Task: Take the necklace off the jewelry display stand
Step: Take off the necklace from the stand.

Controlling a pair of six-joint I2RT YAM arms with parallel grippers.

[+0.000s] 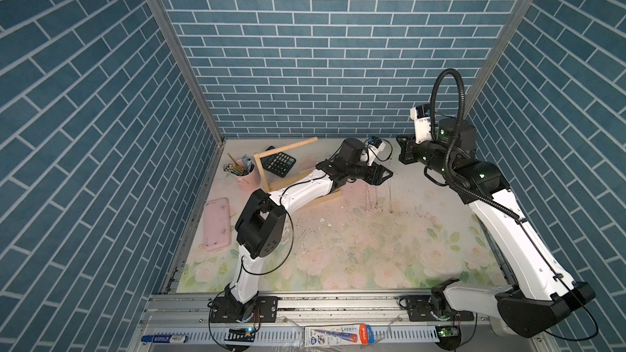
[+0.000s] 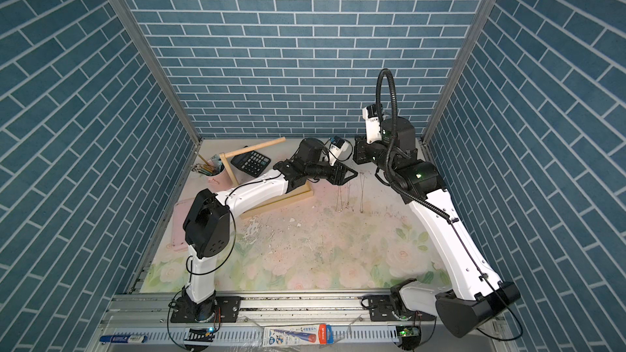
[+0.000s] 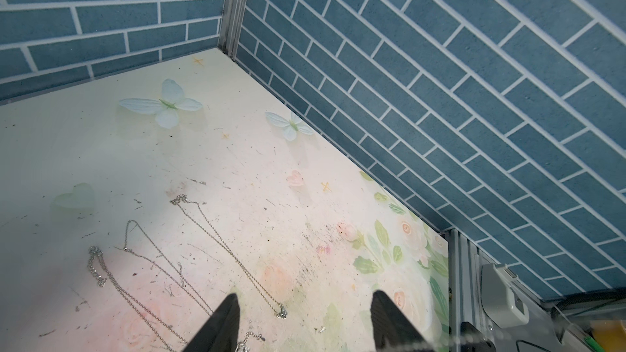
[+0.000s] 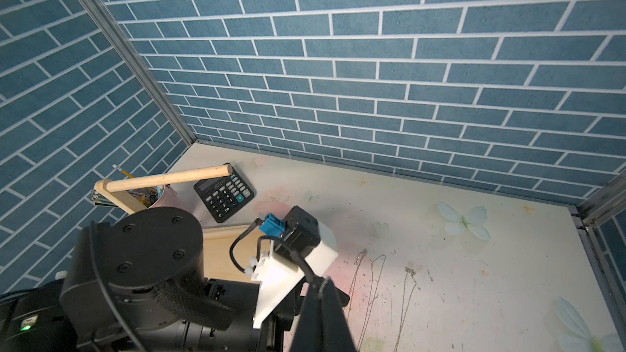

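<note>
Left wrist view: left gripper (image 3: 306,296) hangs released over necklaces (image 3: 216,242) lying mid-way on the bench (image 3: 101,150), clear of the jewelry display stand (image 1: 288,147). Right gripper (image 4: 320,284), clenched empty, is raised aside, probably to leave room.

The jewelry display stand (image 1: 288,148) stands in the far left part of the table (image 1: 355,259). The pencil cup (image 1: 246,179) is just left of its tall upright, and the calculator (image 1: 279,163) lies behind its base. The case (image 1: 217,225) lies nearer the front, by the left edge. Right of the base, several necklaces (image 1: 376,199) lie side by side on the table, and the left gripper (image 1: 386,174) is above them.
</note>
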